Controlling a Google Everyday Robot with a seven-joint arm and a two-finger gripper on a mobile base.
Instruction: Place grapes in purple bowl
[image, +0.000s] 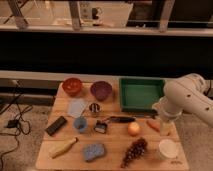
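Tapering dark grapes; jaws by carrot

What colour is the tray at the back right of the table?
The tray is green, in the camera view. The gripper hangs near the carrot.
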